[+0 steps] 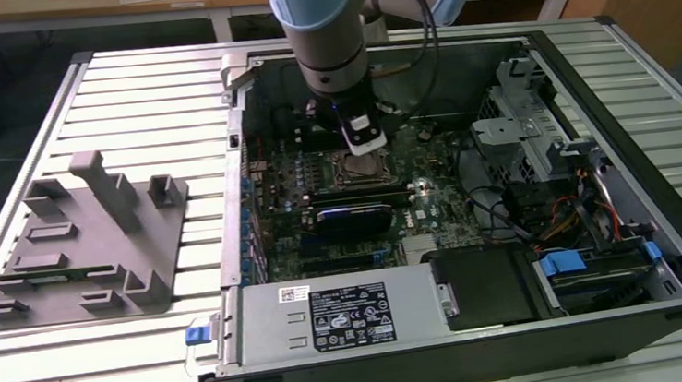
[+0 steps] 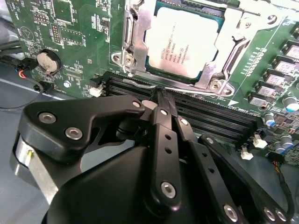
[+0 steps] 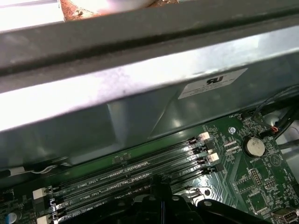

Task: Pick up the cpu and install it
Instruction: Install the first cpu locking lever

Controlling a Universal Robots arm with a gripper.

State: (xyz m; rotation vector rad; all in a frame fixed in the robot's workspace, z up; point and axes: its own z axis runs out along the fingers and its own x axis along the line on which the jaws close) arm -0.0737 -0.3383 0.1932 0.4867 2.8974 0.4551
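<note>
Nearest in the second wrist view is the black gripper, its 2 fingers pressed together to a narrow tip with nothing between them. The tip hangs over the dark memory slots, just short of the socket's edge.

Just beyond the tip lies the cpu, a small flat square with a silvery metal top and a darker green rim. It sits flat inside the metal socket frame on the green motherboard, so it appears already placed in the socket; the gripper is not touching it. A round coin battery sits off to one side on the board.

As a judgement, the chip looks light, stiff and thin, with a smooth metal lid that would slip under a loose hold. Its underside contacts and the socket beneath are fragile, so any grip belongs on 2 opposite outer edges, kept level, with light pressure and no dragging.

In the exterior view, the arm reaches down into the open computer case, the gripper over the socket area. Farther toward the exterior view's left, a grey fixture rests on the slatted metal table, well apart from the case
</note>
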